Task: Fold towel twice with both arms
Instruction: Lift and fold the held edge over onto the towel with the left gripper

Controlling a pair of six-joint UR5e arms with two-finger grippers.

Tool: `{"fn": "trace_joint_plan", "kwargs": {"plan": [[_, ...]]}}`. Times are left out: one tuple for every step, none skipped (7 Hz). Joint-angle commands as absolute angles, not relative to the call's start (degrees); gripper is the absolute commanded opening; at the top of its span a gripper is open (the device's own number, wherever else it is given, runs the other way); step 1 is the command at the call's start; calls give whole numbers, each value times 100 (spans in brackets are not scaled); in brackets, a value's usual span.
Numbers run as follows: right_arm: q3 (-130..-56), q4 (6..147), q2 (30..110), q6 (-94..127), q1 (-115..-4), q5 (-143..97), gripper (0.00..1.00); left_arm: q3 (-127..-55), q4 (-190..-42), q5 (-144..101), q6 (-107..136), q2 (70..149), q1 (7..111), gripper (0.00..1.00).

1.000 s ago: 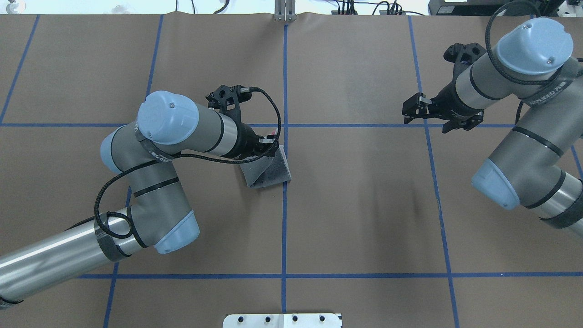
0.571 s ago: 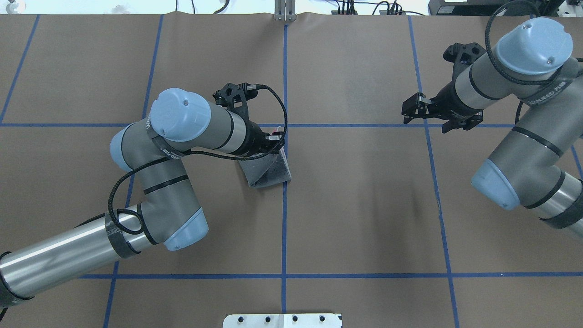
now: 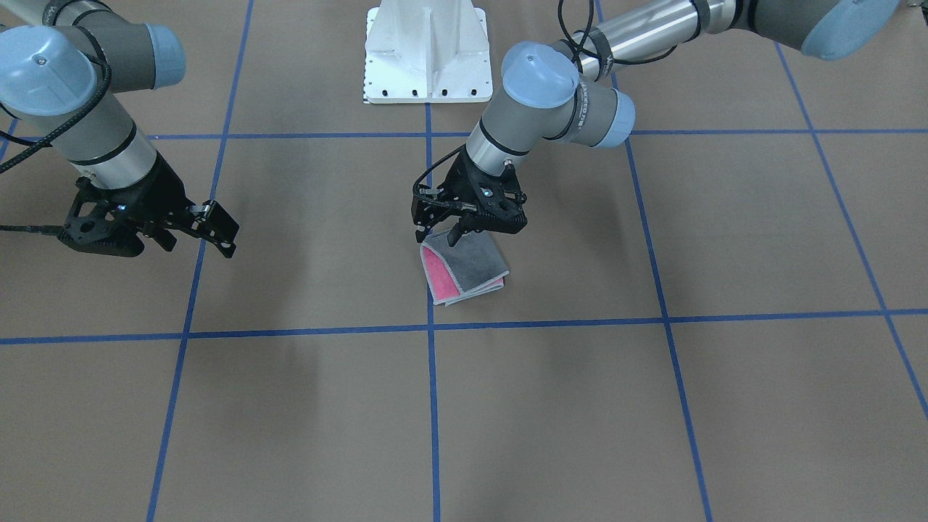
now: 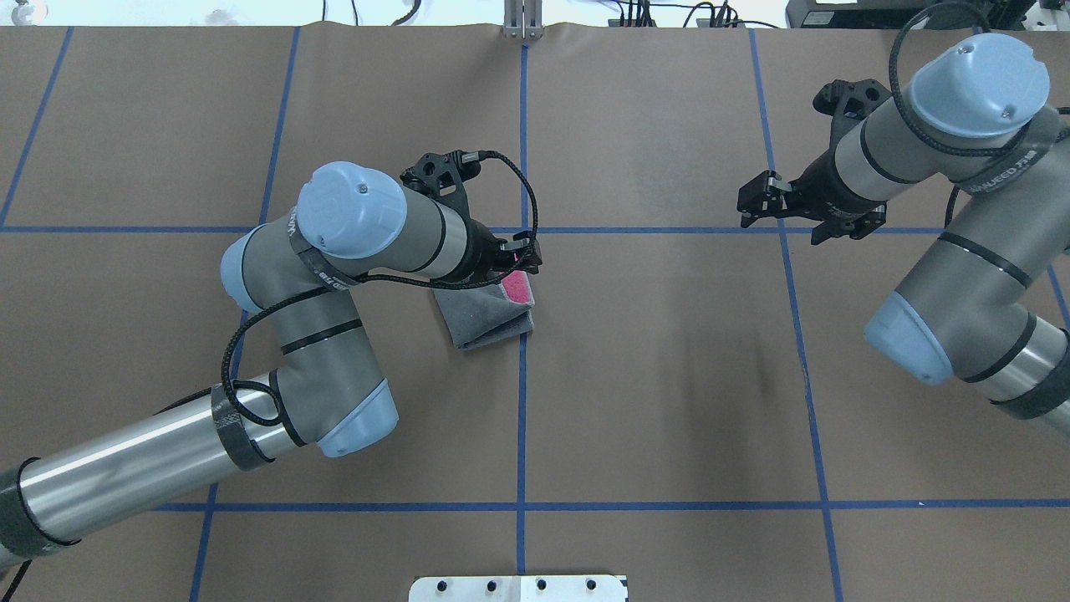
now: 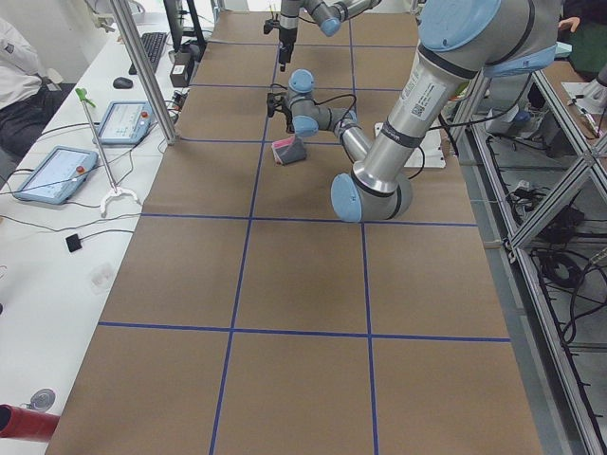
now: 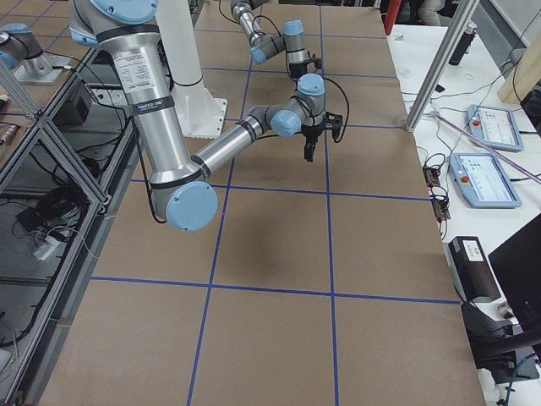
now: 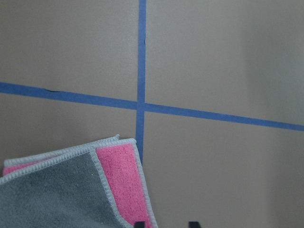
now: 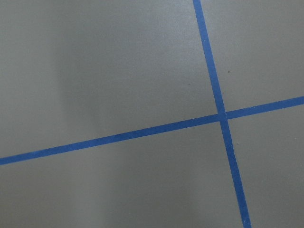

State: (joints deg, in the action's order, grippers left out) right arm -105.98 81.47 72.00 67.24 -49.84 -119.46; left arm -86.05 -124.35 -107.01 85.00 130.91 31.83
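The towel [image 3: 471,264] lies folded on the brown table near the centre tape cross. Its dark grey face is up and a pink strip shows along one side. It also shows in the overhead view [image 4: 485,318], the exterior left view [image 5: 287,152] and the left wrist view [image 7: 61,194]. My left gripper [image 3: 437,234] hovers well above the towel, fingers a little apart, holding nothing. Its two tips [image 7: 166,223] show apart at the bottom of the wrist view. My right gripper [image 3: 221,232] is open and empty, far off to the side [image 4: 744,207].
The white pedestal base [image 3: 428,51] stands at the robot's edge of the table. Blue tape lines [image 4: 522,401] divide the brown surface into squares. A side bench with tablets [image 5: 57,175] and a metal post [image 5: 142,66] stands beyond the table's far edge.
The left gripper moved right and let the raised grey flap down. The towel now lies flatter with a pink strip showing. The right arm has not moved.
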Motion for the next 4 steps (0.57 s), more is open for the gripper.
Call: {"fn": "trace_joint_plan", "kwargs": {"plan": [[-10591, 8147, 7207, 6715, -4992, -11962, 100, -8639, -12419, -10740, 8605, 13078, 3243, 100], [-10573, 8147, 7224, 6637, -5001, -11962, 100, -8753, -12167, -10819, 8300, 12965, 3321, 100], [-10573, 8139, 7346, 6592, -5010, -11962, 100, -9215, -11659, -10932, 7705, 12511, 3392, 100], [-10591, 8130, 7487, 6270, -5079, -11971, 100, -9837, -11106, -10942, 6942, 11898, 3462, 100]]}}
